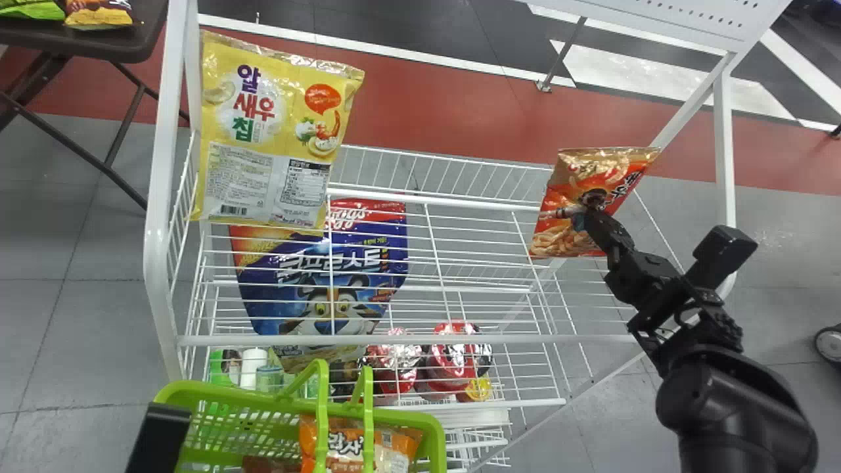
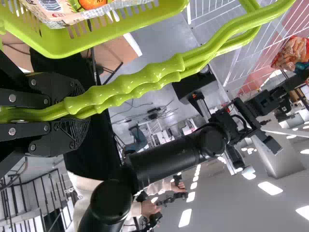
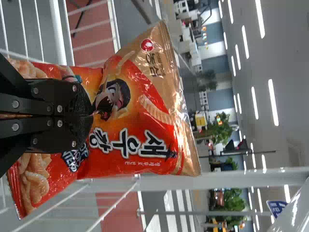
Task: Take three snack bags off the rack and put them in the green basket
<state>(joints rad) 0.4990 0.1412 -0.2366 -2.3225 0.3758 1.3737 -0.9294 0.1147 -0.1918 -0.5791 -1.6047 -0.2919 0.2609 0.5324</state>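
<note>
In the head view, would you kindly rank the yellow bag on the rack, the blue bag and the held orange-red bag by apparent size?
1. Yellow bag
2. Blue bag, partly covered, so its place is less sure
3. Orange-red bag, clearly smallest

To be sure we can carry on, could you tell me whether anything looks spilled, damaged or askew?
Nothing stands out: the yellow bag sits on the rack, the orange bag puckers where the right gripper pinches it but shows no tear, and I see no spill.
</note>
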